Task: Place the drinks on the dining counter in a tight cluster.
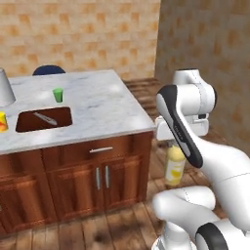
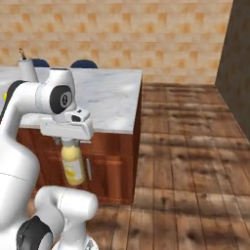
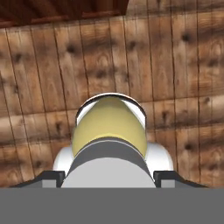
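Note:
The yellow juice bottle (image 1: 175, 167) hangs upright under my gripper (image 1: 174, 146), which is shut on its pale cap. It is in the air off the right end of the dining counter (image 1: 102, 105), above the level of the marble top and above the wooden floor. From the right base view the juice bottle (image 2: 73, 167) hangs below the gripper (image 2: 71, 142), in front of the cabinet side. Looking straight down in the hand view, the bottle (image 3: 109, 127) sits between the fingertips (image 3: 175, 177), floor planks beneath it.
The counter has a flat brown board with a utensil on it and a small green cup (image 1: 58, 94) behind it. A pale grey tall object (image 1: 4, 88) and a yellow item (image 1: 2, 122) are at the left edge. Open wooden floor (image 2: 185, 161) lies to the right.

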Available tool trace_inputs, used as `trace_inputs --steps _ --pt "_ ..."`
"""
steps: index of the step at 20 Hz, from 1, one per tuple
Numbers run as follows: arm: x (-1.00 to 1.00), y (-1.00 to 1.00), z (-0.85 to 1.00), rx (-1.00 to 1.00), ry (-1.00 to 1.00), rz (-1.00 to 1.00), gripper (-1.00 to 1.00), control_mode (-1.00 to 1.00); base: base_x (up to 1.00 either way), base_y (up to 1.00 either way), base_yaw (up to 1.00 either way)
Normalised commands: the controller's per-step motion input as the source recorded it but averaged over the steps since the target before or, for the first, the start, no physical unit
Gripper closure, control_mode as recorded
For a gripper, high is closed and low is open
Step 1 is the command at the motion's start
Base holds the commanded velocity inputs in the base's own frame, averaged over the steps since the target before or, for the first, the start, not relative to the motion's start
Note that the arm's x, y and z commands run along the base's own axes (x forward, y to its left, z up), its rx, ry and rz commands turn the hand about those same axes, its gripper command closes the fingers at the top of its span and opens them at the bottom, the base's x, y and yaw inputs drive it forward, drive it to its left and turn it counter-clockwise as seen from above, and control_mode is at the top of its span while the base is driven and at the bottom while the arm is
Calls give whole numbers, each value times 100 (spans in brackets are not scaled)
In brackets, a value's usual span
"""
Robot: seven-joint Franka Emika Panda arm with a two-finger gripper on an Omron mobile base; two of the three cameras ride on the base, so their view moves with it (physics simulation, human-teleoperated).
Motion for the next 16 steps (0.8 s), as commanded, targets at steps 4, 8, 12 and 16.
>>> trace_inputs --steps 4,8,12,16 --pt "0 0 0 0 0 0 100 100 91 0 16" --pt "0 0 0 0 0 0 100 100 91 1 14" --pt "0 0 0 0 0 0 100 100 90 9 7" --pt "0 0 0 0 0 0 100 100 85 10 7"
